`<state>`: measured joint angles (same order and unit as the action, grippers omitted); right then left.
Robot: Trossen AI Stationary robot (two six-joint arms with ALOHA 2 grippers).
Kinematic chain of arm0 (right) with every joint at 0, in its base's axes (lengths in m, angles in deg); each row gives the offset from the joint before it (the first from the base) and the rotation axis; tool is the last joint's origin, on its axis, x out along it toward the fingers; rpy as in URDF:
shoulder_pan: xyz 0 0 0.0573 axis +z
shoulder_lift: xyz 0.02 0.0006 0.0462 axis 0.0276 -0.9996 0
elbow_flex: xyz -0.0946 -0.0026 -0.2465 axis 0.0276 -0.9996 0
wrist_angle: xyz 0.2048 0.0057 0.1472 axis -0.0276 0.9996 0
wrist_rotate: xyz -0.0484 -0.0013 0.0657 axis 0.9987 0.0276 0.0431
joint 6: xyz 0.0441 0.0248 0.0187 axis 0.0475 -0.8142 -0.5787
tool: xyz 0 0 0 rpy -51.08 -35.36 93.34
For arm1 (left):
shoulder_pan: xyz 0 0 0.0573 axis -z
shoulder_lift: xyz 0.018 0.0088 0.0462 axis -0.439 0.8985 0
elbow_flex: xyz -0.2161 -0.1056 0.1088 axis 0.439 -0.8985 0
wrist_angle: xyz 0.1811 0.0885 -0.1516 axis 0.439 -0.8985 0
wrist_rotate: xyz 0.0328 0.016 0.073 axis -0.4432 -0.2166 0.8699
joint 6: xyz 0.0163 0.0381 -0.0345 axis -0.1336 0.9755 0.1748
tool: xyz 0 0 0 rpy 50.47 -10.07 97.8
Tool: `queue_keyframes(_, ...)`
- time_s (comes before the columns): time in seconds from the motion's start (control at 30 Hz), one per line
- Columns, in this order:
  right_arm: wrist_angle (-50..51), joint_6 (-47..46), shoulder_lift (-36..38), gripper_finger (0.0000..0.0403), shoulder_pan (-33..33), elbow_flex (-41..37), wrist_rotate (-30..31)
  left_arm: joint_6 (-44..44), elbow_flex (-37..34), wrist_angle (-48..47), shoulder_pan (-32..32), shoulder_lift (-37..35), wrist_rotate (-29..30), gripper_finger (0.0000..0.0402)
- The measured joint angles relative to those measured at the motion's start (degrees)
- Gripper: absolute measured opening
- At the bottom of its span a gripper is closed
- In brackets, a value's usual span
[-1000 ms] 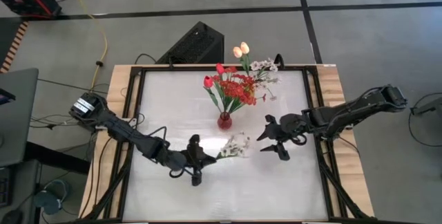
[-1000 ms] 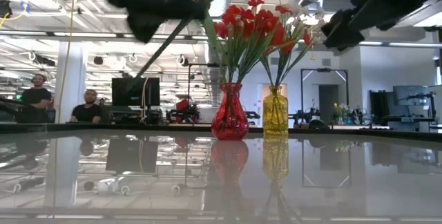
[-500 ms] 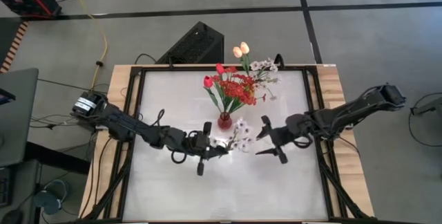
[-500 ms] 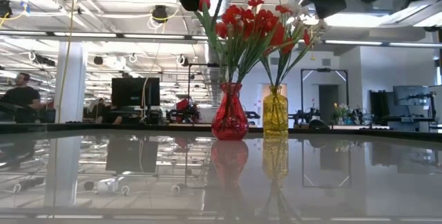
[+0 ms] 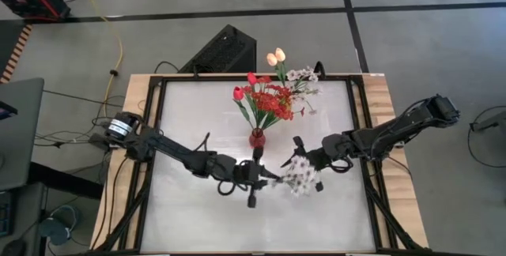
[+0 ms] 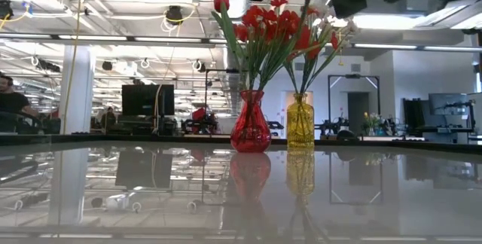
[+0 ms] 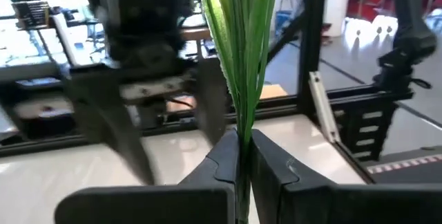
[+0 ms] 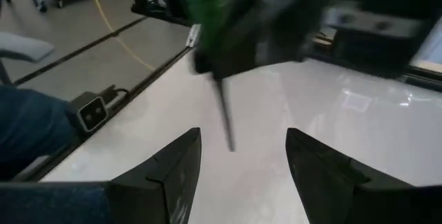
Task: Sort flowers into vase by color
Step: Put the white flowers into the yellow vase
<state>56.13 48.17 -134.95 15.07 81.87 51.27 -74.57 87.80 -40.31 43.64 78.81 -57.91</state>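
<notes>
Green stem (image 7: 238, 79) pinched between the left gripper (image 7: 238, 156) fingers, pressed together on it — only the left wrist view shows this grip; high view shows just the dark gripper (image 5: 254, 175) near table centre with the white sprig (image 5: 300, 175) sticking out toward 3 o'clock

Right gripper (image 5: 304, 161) sits just at 3 o'clock of the sprig's blossoms, fingers (image 8: 173, 175) spread wide with nothing between them; right wrist view shows the stem tip and the left gripper's blurred bulk ahead of the gap, apart from the fingers. Contact between right gripper and blossoms: cannot tell from above

Low view catches what the overhead does not: two vases side by side, red glass vase (image 6: 250, 123) and yellow glass vase (image 6: 300, 122), both upright. From above, red vase (image 5: 256, 137) lies at 12 o'clock of the left gripper, holding red tulips (image 5: 238, 93) and red blossom bunches (image 5: 273, 102). Pale peach tulips (image 5: 276, 56) and more white blossoms (image 5: 301, 75) stand beyond, toward 12–1 o'clock near the far edge

Table (image 5: 198, 122): glossy white top, wood border, mirrors the vases in the low view. Room behind: open workshop, ceiling strip lights, a monitor (image 6: 147, 99), a person (image 6: 9, 101) at far 9 o'clock edge
</notes>
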Motion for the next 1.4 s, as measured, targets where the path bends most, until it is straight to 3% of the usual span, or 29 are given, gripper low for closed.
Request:
queue_keyframes(0.33,-8.4,4.9,-0.1,0.024,1.3,-0.1,-2.5,-4.7,1.9,-5.5,-2.5,0.0,-0.2,0.0002)
queue_keyframes(0.7,-19.4,7.8,-3.9,0.024,0.8,0.1,-0.2,-5.7,1.9,-6.7,-2.8,0.0,6.2,0.0002)
queue_keyframes(1.0,-19.1,7.4,-6.0,0.0232,-0.6,0.1,3.2,-3.2,1.8,-6.5,-2.6,0.1,7.4,0.0002)
queue_keyframes(1.13,-17.3,7.4,-4.0,0.0181,-0.5,0.1,3.5,-0.9,1.8,-5.7,-2.6,0.1,9.0,0.0002)
queue_keyframes(1.3,-13.5,7.3,-1.3,0.0045,-0.6,0.1,3.8,-1.0,1.8,-4.4,-2.5,0.1,10.3,0.002)
queue_keyframes(1.4,-8.2,6.8,2.0,0.0026,-0.6,0.0,4.2,-1.1,1.8,-5.4,-2.5,0.0,11.6,0.0057)
